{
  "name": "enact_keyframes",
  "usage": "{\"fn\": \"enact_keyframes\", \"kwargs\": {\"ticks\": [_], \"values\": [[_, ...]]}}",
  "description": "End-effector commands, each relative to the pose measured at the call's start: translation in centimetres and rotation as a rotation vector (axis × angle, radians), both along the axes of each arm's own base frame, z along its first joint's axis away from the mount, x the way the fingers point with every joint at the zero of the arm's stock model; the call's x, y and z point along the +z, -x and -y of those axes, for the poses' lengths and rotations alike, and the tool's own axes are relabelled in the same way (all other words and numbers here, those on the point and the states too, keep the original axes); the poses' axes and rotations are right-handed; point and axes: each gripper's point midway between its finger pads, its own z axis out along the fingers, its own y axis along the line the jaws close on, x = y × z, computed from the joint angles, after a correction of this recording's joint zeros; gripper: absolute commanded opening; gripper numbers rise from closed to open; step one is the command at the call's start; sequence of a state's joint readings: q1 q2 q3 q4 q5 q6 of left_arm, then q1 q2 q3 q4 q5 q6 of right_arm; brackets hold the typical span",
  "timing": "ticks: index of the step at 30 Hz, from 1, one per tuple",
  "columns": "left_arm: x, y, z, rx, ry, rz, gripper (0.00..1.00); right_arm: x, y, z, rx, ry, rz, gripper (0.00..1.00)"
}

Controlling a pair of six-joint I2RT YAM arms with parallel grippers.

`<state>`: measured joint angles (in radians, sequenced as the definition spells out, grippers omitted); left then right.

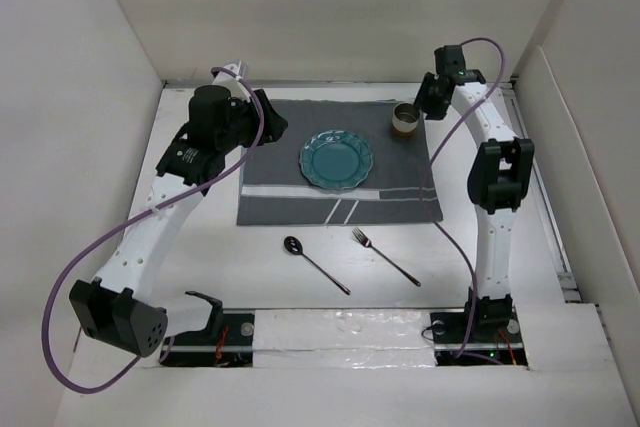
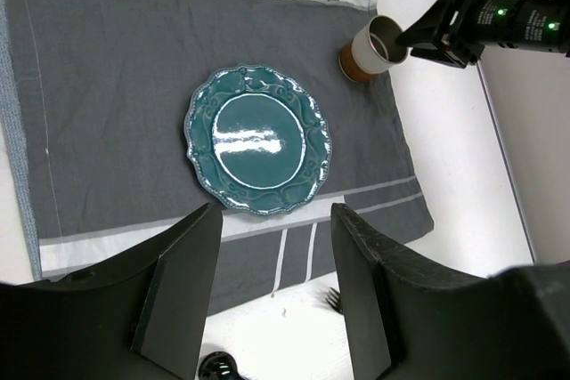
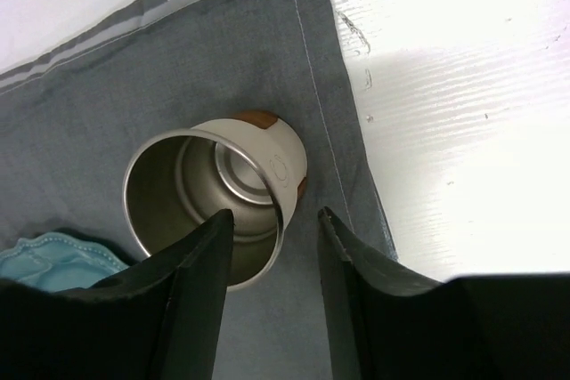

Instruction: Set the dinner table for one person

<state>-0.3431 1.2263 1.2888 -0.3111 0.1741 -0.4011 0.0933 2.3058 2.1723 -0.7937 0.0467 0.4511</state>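
Note:
The white dinner table (image 1: pixel 250 257) carries a dark grey striped placemat (image 1: pixel 290 197) with a teal plate (image 1: pixel 337 160) at its middle. A steel cup with a white and brown outside (image 1: pixel 405 120) stands on the mat's far right corner. My right gripper (image 3: pixel 276 215) is open at the cup (image 3: pixel 214 193); one finger is over its mouth and the other is outside its wall. My left gripper (image 2: pixel 276 215) is open and empty, above the mat's left side (image 1: pixel 272 127). A black spoon (image 1: pixel 315 263) and a fork (image 1: pixel 385 255) lie on the table in front of the mat.
White walls enclose the table on three sides. A metal rail (image 1: pixel 550 227) runs along the right edge. Purple cables loop from both arms. In the left wrist view the fork's tines (image 2: pixel 331 298) and the spoon's bowl (image 2: pixel 218 367) show between the fingers.

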Motion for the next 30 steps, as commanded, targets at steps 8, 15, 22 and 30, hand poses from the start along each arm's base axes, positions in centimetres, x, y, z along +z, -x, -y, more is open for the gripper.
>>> {"fn": "enact_keyframes", "kwargs": {"ticks": [8, 15, 22, 30], "values": [[2.2, -0.8, 0.3, -0.021, -0.02, 0.059, 0.31, 14.5, 8.2, -3.0, 0.15, -0.182, 0.361, 0.0], [1.3, -1.1, -0.3, 0.0, -0.056, 0.044, 0.0, 6.6, 25.4, -9.1, 0.398, -0.182, 0.223, 0.0], [1.2, -1.5, -0.3, 0.001, -0.069, 0.048, 0.11, -2.4, 35.9, -10.7, 0.447, -0.083, -0.121, 0.46], [0.7, -1.1, -0.2, -0.01, -0.07, 0.04, 0.13, -4.8, 37.0, -13.4, 0.619, 0.075, -0.208, 0.54]]}}
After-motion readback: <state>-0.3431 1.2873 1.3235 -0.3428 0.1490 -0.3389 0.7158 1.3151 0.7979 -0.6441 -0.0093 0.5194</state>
